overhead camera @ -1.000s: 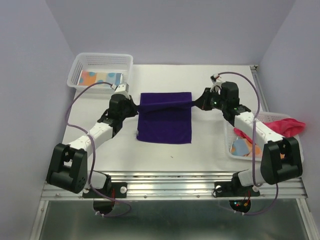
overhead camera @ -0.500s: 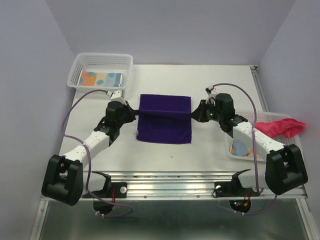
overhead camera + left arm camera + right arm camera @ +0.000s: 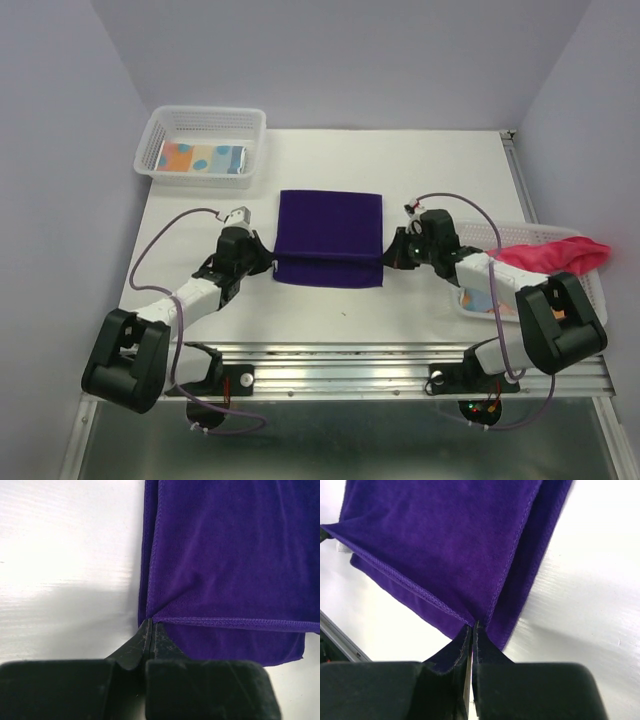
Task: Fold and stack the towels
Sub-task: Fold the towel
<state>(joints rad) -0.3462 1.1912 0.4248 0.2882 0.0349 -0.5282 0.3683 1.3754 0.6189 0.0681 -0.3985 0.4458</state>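
The deep purple towel (image 3: pixel 329 237) lies at the table's middle with its far half folded toward the near edge. My left gripper (image 3: pixel 270 262) is shut on the folded layer's left corner (image 3: pixel 150 619), and my right gripper (image 3: pixel 388 258) is shut on its right corner (image 3: pixel 475 624). The held edge hangs just behind the towel's near edge. A pink-red towel (image 3: pixel 550 254) drapes over the right basket (image 3: pixel 591 280), above a patterned towel (image 3: pixel 484 298). Another patterned towel (image 3: pixel 201 158), folded, lies in the far-left basket (image 3: pixel 152 130).
Purple walls close in the white table (image 3: pixel 420 160) on three sides. A metal rail (image 3: pixel 345 360) runs along the near edge, with both arm bases on it.
Both grippers have drawn the towel's far edge toward me, from the far side over to just behind the near edge. The towel now lies folded in half.
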